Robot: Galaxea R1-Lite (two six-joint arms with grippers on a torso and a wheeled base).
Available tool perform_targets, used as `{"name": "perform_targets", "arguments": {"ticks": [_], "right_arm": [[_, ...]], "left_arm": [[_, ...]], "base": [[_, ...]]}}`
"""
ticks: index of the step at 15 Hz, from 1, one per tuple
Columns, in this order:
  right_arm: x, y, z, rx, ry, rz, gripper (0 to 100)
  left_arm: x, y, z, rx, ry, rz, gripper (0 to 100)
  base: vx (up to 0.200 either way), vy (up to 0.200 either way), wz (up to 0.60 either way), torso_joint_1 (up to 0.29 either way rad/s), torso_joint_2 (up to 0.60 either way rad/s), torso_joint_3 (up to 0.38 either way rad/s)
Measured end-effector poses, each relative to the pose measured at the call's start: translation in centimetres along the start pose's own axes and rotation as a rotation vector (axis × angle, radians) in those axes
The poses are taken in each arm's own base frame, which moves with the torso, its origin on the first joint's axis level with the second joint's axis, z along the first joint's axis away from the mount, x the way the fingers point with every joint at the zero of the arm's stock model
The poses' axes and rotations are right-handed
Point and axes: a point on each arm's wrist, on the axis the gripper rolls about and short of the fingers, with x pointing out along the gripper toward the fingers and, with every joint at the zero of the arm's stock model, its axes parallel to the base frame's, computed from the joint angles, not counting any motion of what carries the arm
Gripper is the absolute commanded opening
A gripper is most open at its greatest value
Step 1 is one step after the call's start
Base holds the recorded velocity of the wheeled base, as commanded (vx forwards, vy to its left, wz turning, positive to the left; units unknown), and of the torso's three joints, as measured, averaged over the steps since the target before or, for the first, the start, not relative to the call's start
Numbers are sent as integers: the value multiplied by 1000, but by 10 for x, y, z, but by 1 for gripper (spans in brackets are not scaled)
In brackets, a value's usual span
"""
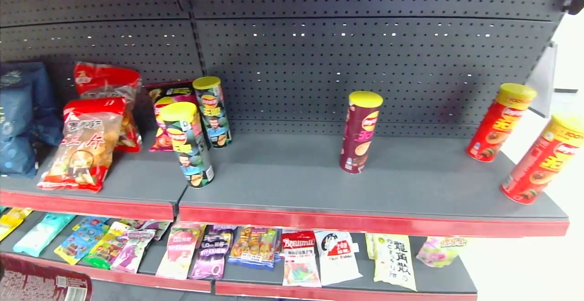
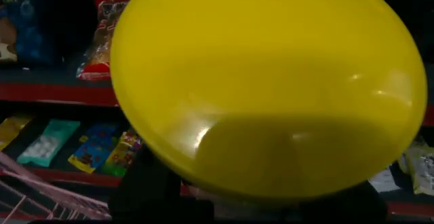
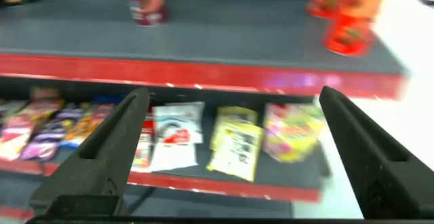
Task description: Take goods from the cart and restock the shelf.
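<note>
Yellow-lidded chip can (image 2: pixel 271 81) is sitting in the left gripper (image 2: pixel 271 203), judged clamped on it, low and left of the shelved purple can (image 1: pixel 360 132). Right gripper (image 3: pixel 230 156) is hanging spread wide, empty. Carrying step; next: raising the held can and standing it beside the purple one.

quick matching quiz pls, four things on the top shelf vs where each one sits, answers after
All sit on the top shelf, placed as the head view shows them.

Things
1. maroon can
2. red cans
3. green cans
4. blue bags

Places
A. far left end
B. right end
C. alone near the middle
D. left of the middle, next to the red bags

Pairs: 1-C, 2-B, 3-D, 4-A
</note>
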Motion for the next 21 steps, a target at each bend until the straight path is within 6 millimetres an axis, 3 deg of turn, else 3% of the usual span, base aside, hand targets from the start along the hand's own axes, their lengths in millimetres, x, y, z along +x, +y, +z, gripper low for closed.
{"name": "perform_targets", "arguments": {"ticks": [11, 15, 18, 21], "right_arm": [[0, 0, 2, -33, 7, 6, 100], [4, 0, 62, -55, -7, 28, 100], [52, 2, 106, -76, 118, 115, 100], [130, 20, 126, -71, 197, 240, 100]], "left_arm": [[-4, -3, -6, -9, 49, -127, 0], [-2, -3, -7, 6, 72, -138, 0], [-1, -4, -10, 2, 106, -183, 0], [0, -5, -10, -3, 118, -210, 0]], "base": [[0, 0, 0, 0, 0, 0], [0, 0, 0, 0, 0, 0], [0, 0, 0, 0, 0, 0], [0, 0, 0, 0, 0, 0]]}}
